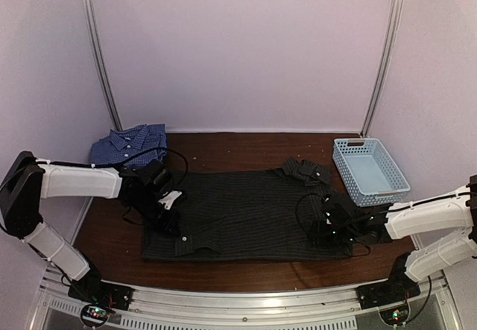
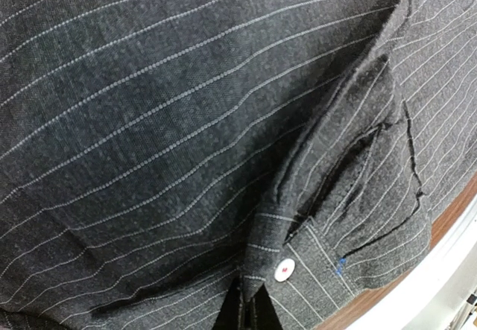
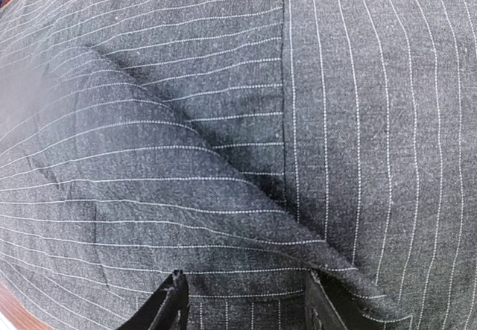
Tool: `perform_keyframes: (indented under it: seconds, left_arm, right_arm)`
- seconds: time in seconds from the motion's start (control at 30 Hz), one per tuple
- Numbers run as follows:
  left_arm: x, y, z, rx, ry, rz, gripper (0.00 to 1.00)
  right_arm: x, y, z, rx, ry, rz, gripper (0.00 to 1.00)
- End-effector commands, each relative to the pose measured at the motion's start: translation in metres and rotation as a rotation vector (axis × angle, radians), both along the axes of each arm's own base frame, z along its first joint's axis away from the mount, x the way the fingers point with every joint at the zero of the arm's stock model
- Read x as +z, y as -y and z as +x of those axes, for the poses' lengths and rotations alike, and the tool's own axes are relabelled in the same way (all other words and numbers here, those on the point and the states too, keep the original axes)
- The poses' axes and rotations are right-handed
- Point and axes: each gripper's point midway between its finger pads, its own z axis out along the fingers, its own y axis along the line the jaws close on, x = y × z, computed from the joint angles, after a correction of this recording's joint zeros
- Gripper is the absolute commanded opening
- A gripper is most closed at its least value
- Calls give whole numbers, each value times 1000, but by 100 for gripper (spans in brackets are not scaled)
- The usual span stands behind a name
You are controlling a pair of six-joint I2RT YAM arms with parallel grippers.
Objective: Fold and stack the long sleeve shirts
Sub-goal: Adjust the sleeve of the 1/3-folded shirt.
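The black pinstriped shirt (image 1: 246, 211) lies spread flat across the middle of the table. The blue checked shirt (image 1: 130, 145) lies folded at the back left. My left gripper (image 1: 170, 202) is at the black shirt's left edge. In the left wrist view it (image 2: 257, 309) is shut on a raised fold of the cloth beside a white button (image 2: 284, 269). My right gripper (image 1: 324, 229) is over the shirt's right part. In the right wrist view it (image 3: 246, 309) is open, with its fingers (image 3: 175, 304) down on the pinstriped cloth (image 3: 223, 121) below a diagonal fold.
A light blue plastic basket (image 1: 369, 167) stands at the back right, next to a bunched sleeve cuff (image 1: 307, 170). The brown table top (image 1: 246, 145) shows around the shirt. Purple walls close in the back and both sides.
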Motion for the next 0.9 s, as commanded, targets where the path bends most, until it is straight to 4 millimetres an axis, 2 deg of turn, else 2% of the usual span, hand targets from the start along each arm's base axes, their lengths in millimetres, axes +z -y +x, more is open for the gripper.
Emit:
perform_keyframes:
  seconds: [0.0, 0.3, 0.57, 0.67, 0.87]
  left_arm:
    - [5, -7, 8, -11, 18, 48, 0]
    - [7, -10, 8, -35, 7, 70, 0]
    - [-2, -15, 7, -45, -17, 115, 0]
    - [-2, -16, 13, -38, -4, 138, 6]
    - [10, -15, 34, -26, 73, 161, 29]
  right_arm:
    - [-10, 16, -7, -11, -25, -70, 54]
    - [-9, 16, -7, -6, -20, -70, 55]
    - [7, 10, -5, 26, 22, -45, 57]
    - [21, 5, -3, 35, 52, -21, 58]
    - [46, 1, 3, 44, 110, 3, 60]
